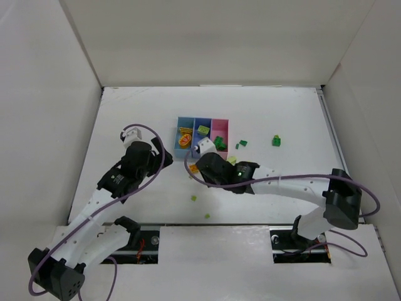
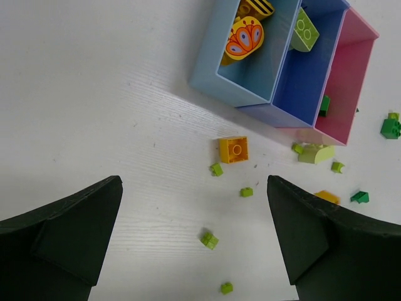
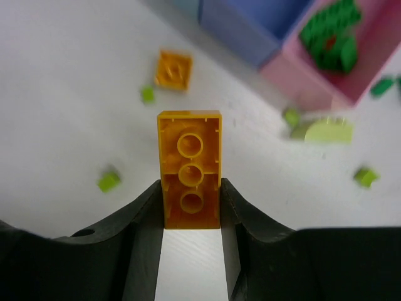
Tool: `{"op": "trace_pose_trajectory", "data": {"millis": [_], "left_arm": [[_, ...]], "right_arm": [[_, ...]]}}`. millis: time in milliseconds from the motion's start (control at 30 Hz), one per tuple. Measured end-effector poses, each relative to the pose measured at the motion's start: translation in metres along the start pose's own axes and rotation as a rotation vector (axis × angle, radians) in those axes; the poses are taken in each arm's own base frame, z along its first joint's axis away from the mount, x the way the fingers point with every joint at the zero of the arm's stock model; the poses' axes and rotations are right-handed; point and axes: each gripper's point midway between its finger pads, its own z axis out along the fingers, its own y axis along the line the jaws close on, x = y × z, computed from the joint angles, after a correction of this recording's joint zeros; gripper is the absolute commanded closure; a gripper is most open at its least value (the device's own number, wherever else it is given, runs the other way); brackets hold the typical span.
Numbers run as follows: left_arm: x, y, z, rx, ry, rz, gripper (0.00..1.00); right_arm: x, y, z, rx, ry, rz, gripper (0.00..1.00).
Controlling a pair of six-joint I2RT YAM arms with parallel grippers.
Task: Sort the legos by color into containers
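**Right jaws clamped on a long orange brick, just short of the tray**

White panels wall in the white table (image 1: 125, 119) you are working on. The tray (image 1: 202, 119) sits mid-table. Its light blue bin (image 2: 250, 69) holds a round yellow-red piece (image 2: 244, 39), its periwinkle bin (image 2: 307, 81) a lime brick (image 2: 304, 30), and its pink bin (image 3: 313, 78) some dark green bricks (image 3: 329, 31).

Loose pieces lie at the tray's 6 o'clock: a small square orange brick (image 2: 233, 149), a lime curved piece (image 2: 316, 153) near the pink corner, and scattered lime bits. A lone dark green brick (image 1: 276, 140) lies at the tray's 3 o'clock, well apart.

Your right arm sweeps in from its 5 o'clock base towards 9 o'clock. Your right gripper (image 3: 191, 188) hangs over that litter and pinches a long orange brick (image 3: 190, 144) by its long sides, hollow underside facing the wrist camera.

Your left arm stretches up from 7 o'clock. Your left gripper (image 2: 194, 207) is at the tray's 8 o'clock, jaws spread wide and holding nothing.
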Motion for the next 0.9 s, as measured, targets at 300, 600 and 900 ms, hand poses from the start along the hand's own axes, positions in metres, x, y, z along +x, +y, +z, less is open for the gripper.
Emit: {"op": "trace_pose_trajectory", "data": {"millis": [300,600,900], "left_arm": [[0.002,0.002,0.004,-0.01,-0.004,-0.029,0.0],[0.01,0.008,0.009,-0.03,0.013,-0.041,0.0],[0.011,0.008,0.012,-0.038,0.019,-0.042,0.0]], "right_arm": [[-0.165,0.004,0.017,-0.002,-0.302,-0.069,0.8],[-0.182,-0.014,0.108,0.017,-0.239,-0.122,0.7],[-0.177,-0.006,0.128,-0.025,-0.212,-0.122,0.65]]}}
